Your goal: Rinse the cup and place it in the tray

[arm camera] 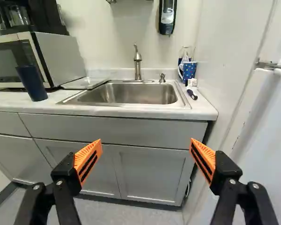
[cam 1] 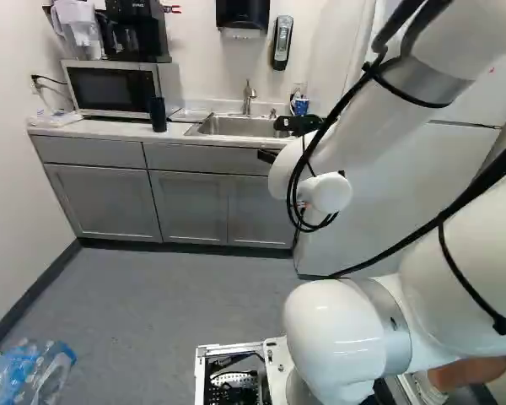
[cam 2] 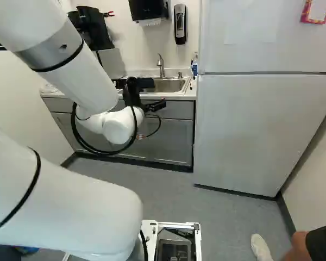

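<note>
Nearest: my black, orange-padded gripper (arm camera: 146, 140), fingers spread wide with a big gap, nothing held. Clock positions taken from it, 12 = straight ahead along the gripper.

Progress: looks like the very start. Cup not in my grasp, not under the faucet, not in the tray. No water showing at the spout. Left to do, by my judgement: reach and grip cup, carry to sink, run water, rinse, shut water off, set cup in tray.

Task's thing: tall dark-blue cup (arm camera: 32, 83), smooth-sided, material can't be told, on the white-topped bench (arm camera: 203, 108) at about 10 o'clock, well ahead of me, just in front of the silver-and-black microwave (arm camera: 61, 56). Flat pale tray (arm camera: 84, 83), as I take it, at 11, between cup and stainless-steel sink (arm camera: 131, 96); sink at 12, brushed-metal curved faucet (arm camera: 137, 65) behind it, also 12.

Orientation: cup stands upright, long axis vertical; it leans in the wrist view but looks plumb in the left base view, so I put the lean down to viewing angle. Seems a bit wider at the top, so mouth probably up; can't see inside. No handle visible, so no clock direction for one.
</note>
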Controlling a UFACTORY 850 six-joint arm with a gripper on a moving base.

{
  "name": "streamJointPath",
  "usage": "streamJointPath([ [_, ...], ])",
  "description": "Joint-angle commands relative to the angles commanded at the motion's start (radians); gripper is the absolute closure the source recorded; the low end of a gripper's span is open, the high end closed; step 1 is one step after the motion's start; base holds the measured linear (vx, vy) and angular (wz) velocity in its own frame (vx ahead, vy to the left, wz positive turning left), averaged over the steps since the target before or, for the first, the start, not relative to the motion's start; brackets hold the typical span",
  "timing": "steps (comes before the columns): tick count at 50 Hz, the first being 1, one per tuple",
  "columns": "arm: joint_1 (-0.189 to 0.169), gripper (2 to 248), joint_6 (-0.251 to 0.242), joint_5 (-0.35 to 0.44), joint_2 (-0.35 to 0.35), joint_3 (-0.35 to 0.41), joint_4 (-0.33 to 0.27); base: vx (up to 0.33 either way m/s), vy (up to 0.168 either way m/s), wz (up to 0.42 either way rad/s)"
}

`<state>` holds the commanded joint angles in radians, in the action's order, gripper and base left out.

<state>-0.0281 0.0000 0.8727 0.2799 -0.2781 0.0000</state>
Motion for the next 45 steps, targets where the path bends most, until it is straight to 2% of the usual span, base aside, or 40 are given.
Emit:
streamJointPath([
  [45, -0.014, 3, 0.0, -0.003, -0.025, -0.125, 0.0, 0.0, 0.0, 0.0],
])
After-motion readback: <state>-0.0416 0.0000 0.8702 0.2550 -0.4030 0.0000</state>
